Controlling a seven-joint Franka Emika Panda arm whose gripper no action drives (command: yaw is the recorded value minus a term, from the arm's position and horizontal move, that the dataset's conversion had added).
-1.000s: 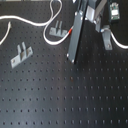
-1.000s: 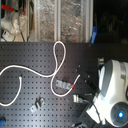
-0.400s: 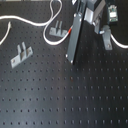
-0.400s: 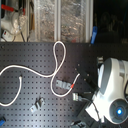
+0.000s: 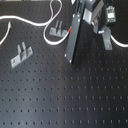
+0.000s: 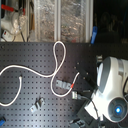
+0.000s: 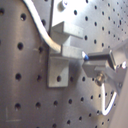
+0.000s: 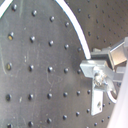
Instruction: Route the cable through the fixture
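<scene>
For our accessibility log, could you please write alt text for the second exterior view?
A white cable snakes across a black perforated table, reaching a small metal bracket where a red band marks it. The white robot arm leans in from the second exterior view's right, and a second bracket sits apart, nearer the front.

A black perforated board [image 5: 75, 100] carries the white cable [image 6: 35, 72], one metal bracket [image 5: 57, 31] right by the gripper [image 5: 75, 37], another bracket [image 5: 21, 54] well off from it.
</scene>
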